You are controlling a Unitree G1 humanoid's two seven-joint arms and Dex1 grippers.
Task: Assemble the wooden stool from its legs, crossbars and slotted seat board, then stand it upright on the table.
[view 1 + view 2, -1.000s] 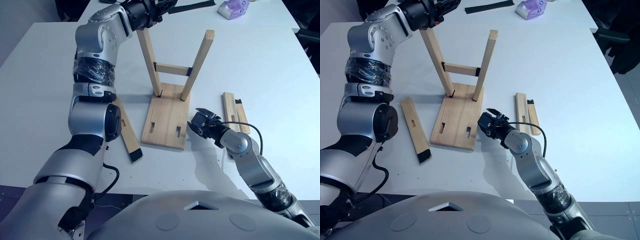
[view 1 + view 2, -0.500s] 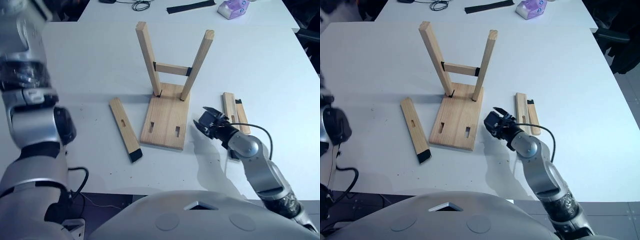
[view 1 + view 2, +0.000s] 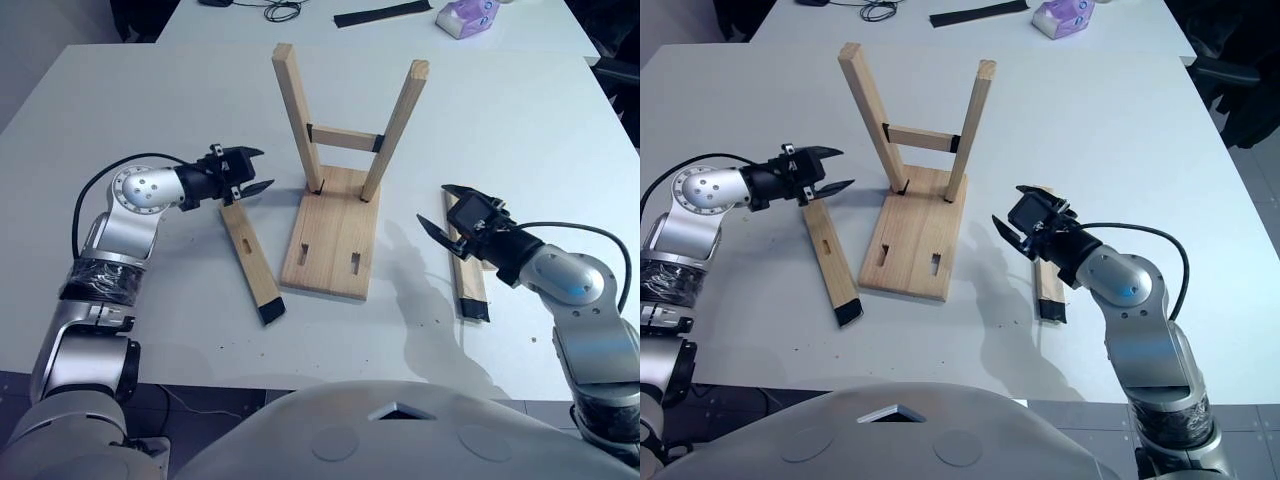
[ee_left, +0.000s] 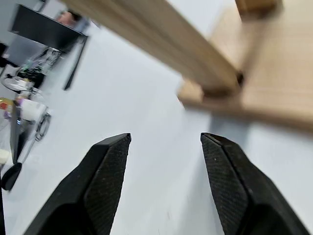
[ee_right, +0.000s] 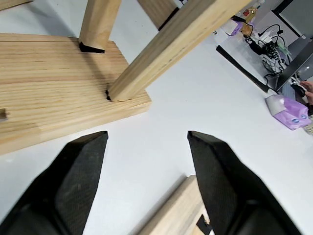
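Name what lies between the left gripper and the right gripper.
The pale wooden slotted seat board, with two upright wooden legs joined by a crossbar, lies between the left gripper and right gripper; both eye views show it.

Seat board (image 3: pixel 331 226) flat, two legs (image 3: pixel 297 120) seemingly slotted upright, crossbar (image 3: pixel 345 139) between

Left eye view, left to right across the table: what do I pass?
Left gripper → seat board → right gripper

Left claw (image 3: pixel 265 168) lowered; right claw (image 3: pixel 433 205) shifted right.
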